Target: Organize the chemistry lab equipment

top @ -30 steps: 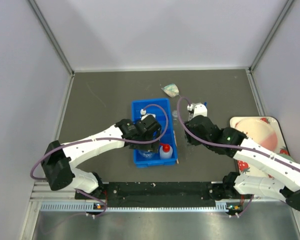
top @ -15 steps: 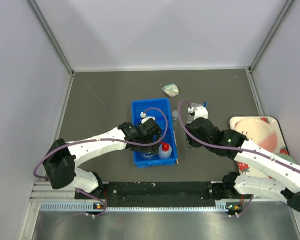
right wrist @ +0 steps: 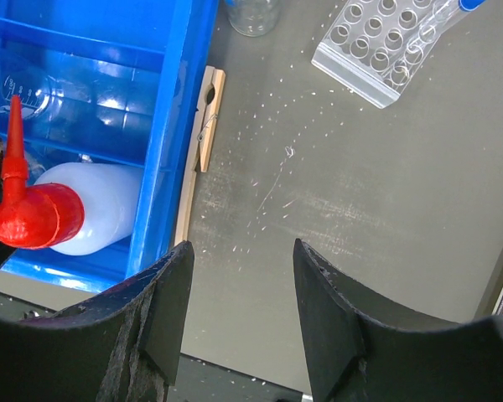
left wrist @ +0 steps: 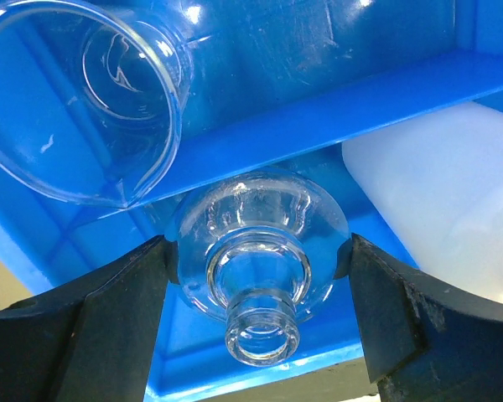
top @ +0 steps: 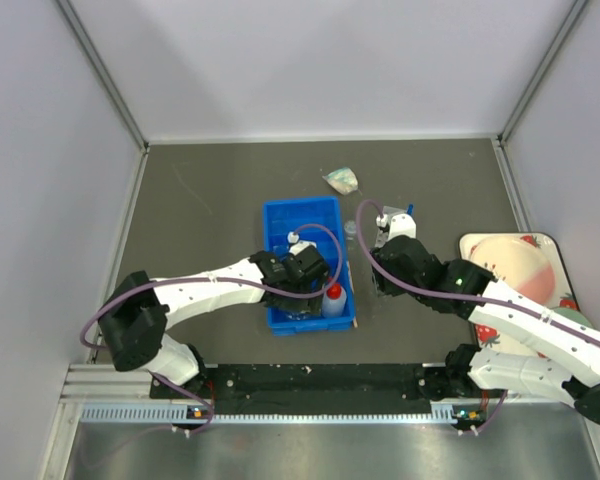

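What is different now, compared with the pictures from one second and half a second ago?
The left gripper moved down into the blue bin; its fingers now stand at both sides of a round flask there, but whether they grip it is unclear. The right gripper, open, shifted slightly nearer at first, then held. The squeeze bottle and wooden clamp stayed.

The bin (top: 302, 214) is bright blue. The flask (left wrist: 260, 251), beaker (left wrist: 84, 92) and rack (right wrist: 373, 46) are clear. The bottle (right wrist: 96, 222) is white with a red nozzle (right wrist: 25, 205). The clamp (right wrist: 204, 126) is pale wood. A tube cap (right wrist: 472, 4) at the upper right is blue. The tabletop (top: 200, 200) is dark grey. The tray (top: 542, 240) is white with red strawberries. The arms (top: 210, 290) are white and black, with purple cables.
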Tool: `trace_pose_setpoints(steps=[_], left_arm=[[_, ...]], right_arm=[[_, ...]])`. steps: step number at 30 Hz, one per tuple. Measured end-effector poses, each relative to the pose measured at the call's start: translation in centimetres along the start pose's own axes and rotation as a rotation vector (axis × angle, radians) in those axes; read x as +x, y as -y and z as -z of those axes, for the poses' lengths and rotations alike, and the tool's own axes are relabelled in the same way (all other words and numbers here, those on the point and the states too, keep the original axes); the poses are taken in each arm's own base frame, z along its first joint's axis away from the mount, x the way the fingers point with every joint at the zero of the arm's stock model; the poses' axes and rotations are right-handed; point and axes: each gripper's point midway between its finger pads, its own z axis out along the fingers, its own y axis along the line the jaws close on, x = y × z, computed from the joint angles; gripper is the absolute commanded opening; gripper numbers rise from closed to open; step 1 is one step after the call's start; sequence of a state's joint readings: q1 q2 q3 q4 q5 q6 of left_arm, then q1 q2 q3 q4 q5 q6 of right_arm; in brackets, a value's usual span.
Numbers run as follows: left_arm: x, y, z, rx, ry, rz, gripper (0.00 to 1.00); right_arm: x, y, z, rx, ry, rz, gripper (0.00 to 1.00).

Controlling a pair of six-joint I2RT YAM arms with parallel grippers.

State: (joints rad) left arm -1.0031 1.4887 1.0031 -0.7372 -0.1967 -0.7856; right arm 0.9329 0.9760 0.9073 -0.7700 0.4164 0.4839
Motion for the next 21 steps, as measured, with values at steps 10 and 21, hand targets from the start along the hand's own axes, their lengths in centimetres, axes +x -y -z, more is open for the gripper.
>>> trace_pose_setpoints(steps=[10, 21], left_arm=[[0.22, 0.26, -0.94, -0.003, -0.002, 0.001, 0.27], [0.29, 0.41, -0.97, -0.001, -0.002, 0.007, 0.52]], right_arm=[[0.41, 0.09, -0.16, 0.003, -0.009, 0.003, 0.54], [0.45, 0.00, -0.14, -0.002, -0.012, -0.003, 0.57]])
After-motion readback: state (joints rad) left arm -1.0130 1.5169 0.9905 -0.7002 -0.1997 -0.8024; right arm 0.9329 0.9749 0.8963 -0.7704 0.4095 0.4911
